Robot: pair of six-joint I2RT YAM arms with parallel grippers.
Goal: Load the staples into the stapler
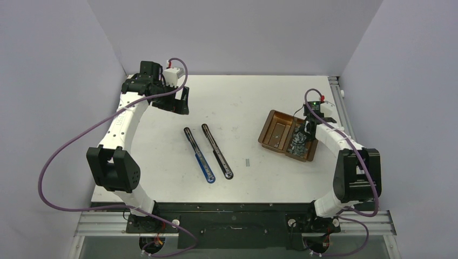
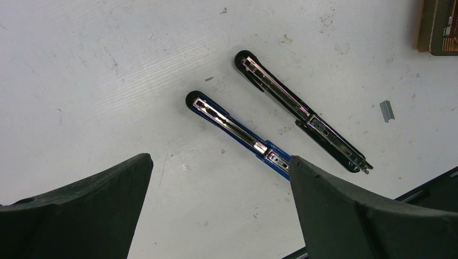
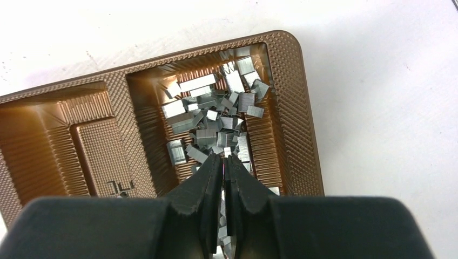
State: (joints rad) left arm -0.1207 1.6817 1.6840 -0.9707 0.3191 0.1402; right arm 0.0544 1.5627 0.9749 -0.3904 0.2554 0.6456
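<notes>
Two staplers lie opened out flat on the white table, side by side: a blue one [image 1: 199,155] [image 2: 237,132] and a black one [image 1: 217,151] [image 2: 302,110], both with their metal channels facing up. The staples [image 3: 216,113] [image 1: 297,143] are a heap of small silver-grey strips in the right compartment of a brown tray [image 3: 54,140] [image 1: 270,129]. My right gripper [image 3: 224,157] [image 1: 301,137] is shut with its tips just above that heap; a pinched strip does not show. My left gripper [image 2: 220,159] [image 1: 181,102] hangs open above the table at the far left, away from the staplers.
One loose staple strip [image 1: 248,161] [image 2: 386,110] lies on the table between the staplers and the tray. The tray's left compartment [image 3: 102,156] holds only a few small bits. Grey walls close in the table on three sides.
</notes>
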